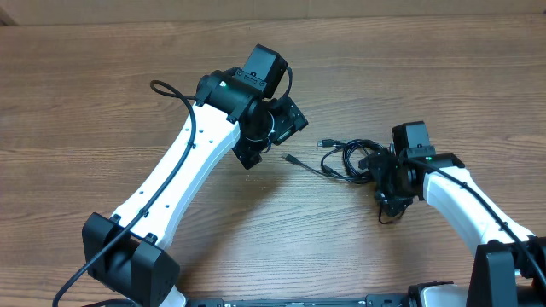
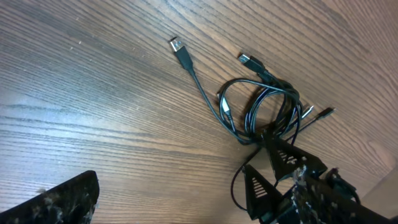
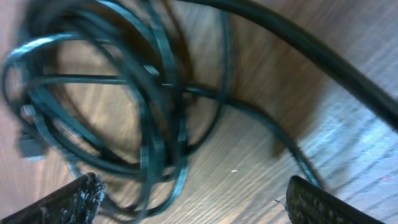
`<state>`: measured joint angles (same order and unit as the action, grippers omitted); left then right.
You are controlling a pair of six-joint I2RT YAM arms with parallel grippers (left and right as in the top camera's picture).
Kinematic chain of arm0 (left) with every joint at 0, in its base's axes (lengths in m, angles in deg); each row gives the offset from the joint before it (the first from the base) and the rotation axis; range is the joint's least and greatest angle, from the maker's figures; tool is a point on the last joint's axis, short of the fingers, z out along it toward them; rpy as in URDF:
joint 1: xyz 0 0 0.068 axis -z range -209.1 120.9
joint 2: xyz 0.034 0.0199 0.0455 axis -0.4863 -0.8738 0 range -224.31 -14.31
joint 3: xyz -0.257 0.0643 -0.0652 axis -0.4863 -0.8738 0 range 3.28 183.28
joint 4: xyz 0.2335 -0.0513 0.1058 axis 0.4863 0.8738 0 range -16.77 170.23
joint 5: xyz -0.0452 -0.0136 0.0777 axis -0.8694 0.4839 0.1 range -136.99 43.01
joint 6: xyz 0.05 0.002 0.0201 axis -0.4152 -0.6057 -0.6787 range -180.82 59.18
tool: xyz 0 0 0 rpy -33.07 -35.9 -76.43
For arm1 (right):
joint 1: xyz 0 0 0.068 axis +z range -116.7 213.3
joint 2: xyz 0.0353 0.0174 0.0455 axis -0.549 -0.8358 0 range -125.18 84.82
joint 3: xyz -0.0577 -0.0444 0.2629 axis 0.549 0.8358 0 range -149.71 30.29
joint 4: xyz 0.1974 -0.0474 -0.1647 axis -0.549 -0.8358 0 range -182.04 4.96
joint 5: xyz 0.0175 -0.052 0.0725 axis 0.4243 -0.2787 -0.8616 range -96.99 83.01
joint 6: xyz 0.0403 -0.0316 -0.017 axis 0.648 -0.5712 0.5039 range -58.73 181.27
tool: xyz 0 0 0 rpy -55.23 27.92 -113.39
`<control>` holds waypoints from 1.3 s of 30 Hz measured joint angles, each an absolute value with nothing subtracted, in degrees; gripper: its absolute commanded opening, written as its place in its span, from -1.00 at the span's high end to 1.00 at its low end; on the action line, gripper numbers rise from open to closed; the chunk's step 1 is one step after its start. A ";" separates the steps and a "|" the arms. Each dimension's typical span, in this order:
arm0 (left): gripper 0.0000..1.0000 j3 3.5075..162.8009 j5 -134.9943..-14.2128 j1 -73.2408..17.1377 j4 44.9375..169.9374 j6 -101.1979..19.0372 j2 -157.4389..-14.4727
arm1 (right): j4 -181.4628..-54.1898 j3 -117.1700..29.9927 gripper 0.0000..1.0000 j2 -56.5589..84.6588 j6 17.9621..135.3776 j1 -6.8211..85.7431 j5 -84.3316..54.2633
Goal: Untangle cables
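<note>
The cables (image 1: pixel 344 157) lie in a tangled black bundle on the wooden table, right of centre. In the left wrist view the cables (image 2: pixel 261 109) form overlapping loops, with one silver-tipped plug (image 2: pixel 177 45) stretched out to the left and another plug (image 2: pixel 249 60) above the loops. My right gripper (image 1: pixel 380 183) sits at the bundle's right edge, open; its fingers (image 2: pixel 280 158) touch the loops. In its own view the right gripper (image 3: pixel 196 200) spans bare wood and part of the bundle, with the cable loops (image 3: pixel 149 106) by its left finger (image 3: pixel 71 200). My left gripper (image 1: pixel 273 136) hovers open to the left of the cables, holding nothing.
A raised strand of the bundle crosses the upper right of the right wrist view. A black arm cable (image 1: pixel 175 92) curls by the left arm. Bare wooden table (image 1: pixel 102 77) surrounds the bundle.
</note>
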<state>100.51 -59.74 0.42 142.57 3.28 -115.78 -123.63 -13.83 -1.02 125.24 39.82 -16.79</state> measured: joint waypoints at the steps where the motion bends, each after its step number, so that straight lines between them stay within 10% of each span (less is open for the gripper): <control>1: -0.99 100.51 -59.74 0.42 142.77 3.28 -115.78 | -123.21 -13.44 -0.85 -1.02 125.59 39.82 -16.79; 9: -0.99 100.51 -59.52 0.42 143.23 2.21 -115.78 | -121.57 -12.65 -0.28 -1.06 127.07 39.82 -15.68; 21: -0.99 100.51 -58.87 0.42 143.60 0.44 -115.78 | -118.01 -12.65 0.04 -3.36 129.21 39.82 -11.42; 26: -0.99 100.51 -58.71 0.42 144.34 -0.87 -115.78 | -115.74 -13.50 0.92 -6.68 130.02 39.80 -11.64; 39: -1.00 100.51 -60.40 0.42 145.92 -1.22 -115.78 | -115.54 -15.01 0.93 -8.34 130.24 39.71 -18.54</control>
<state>100.51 -60.40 0.42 145.92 -1.22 -115.78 -115.54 -15.01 -8.34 130.24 39.71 -18.54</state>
